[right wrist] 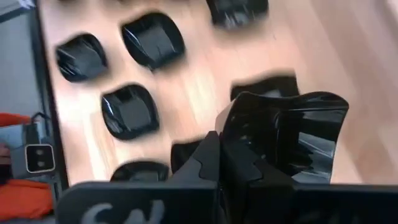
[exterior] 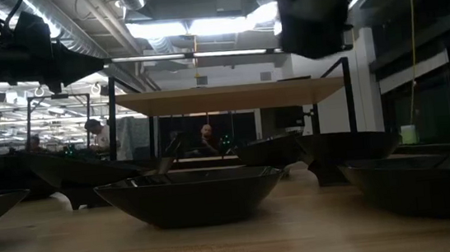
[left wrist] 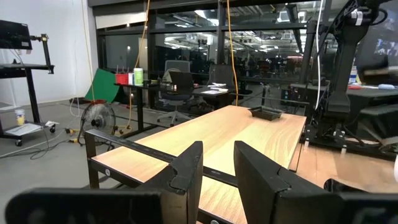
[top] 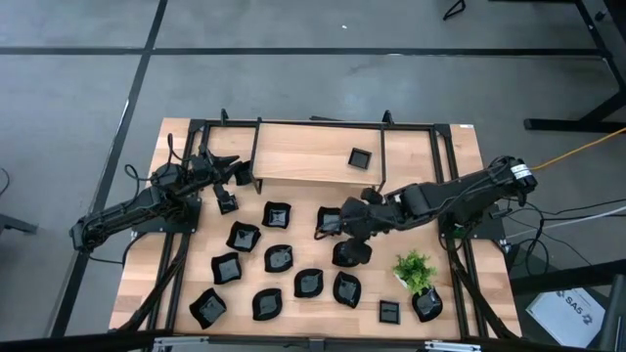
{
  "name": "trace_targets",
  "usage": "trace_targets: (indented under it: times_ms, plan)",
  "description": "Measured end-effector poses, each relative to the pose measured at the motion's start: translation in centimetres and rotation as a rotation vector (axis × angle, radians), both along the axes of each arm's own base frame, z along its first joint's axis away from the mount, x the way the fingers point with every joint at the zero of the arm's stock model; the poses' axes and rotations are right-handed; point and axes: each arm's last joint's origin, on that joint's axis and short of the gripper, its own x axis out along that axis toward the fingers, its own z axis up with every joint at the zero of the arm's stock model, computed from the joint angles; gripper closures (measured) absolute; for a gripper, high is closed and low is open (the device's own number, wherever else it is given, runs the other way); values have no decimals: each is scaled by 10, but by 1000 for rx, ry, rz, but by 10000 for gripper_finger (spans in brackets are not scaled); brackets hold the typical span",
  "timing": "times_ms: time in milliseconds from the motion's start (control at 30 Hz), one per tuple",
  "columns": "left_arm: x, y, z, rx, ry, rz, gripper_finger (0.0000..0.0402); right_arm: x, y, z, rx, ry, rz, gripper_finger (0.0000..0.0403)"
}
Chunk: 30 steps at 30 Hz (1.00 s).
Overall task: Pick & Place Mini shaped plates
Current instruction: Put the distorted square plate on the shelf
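Note:
Several glossy black mini plates lie on the wooden table, among them a square one (top: 278,213), a round one (top: 350,254) and one at the front left (top: 207,307). One small square plate (top: 360,156) sits on the raised wooden shelf (top: 313,164); it also shows far off in the left wrist view (left wrist: 266,113). My right gripper (top: 333,223) is over the table's middle, shut on a wavy-edged square plate (right wrist: 292,137). My left gripper (top: 238,172) is open and empty at the shelf's left end (left wrist: 217,180). My right gripper pinches the wavy-edged plate by its rim (right wrist: 239,134) at one side, between its two fingers (right wrist: 208,165). The plate is lifted clear of the table and tilted, its hollow turned toward the wrist camera. The fingers hide the exact place of contact.
A small green potted plant (top: 414,269) stands at the front right, between plates (top: 426,304). A black metal frame (top: 196,127) runs round the table and carries the shelf. In the low view, dishes (exterior: 190,195) stand close before the camera. People show in the room beyond.

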Motion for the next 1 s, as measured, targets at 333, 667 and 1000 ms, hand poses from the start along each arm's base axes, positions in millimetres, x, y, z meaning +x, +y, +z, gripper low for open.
trace_targets:
  times_ms: [333,667,1000]
  plan:
    - [0,0,0,0,-1,0,315,16,-27,29,-216,-148,198,401]
    - [0,0,0,0,0,0,315,32,-79,35,-447,-179,257,401]
    - [0,0,0,0,-1,0,315,59,-131,-9,-557,30,278,401]
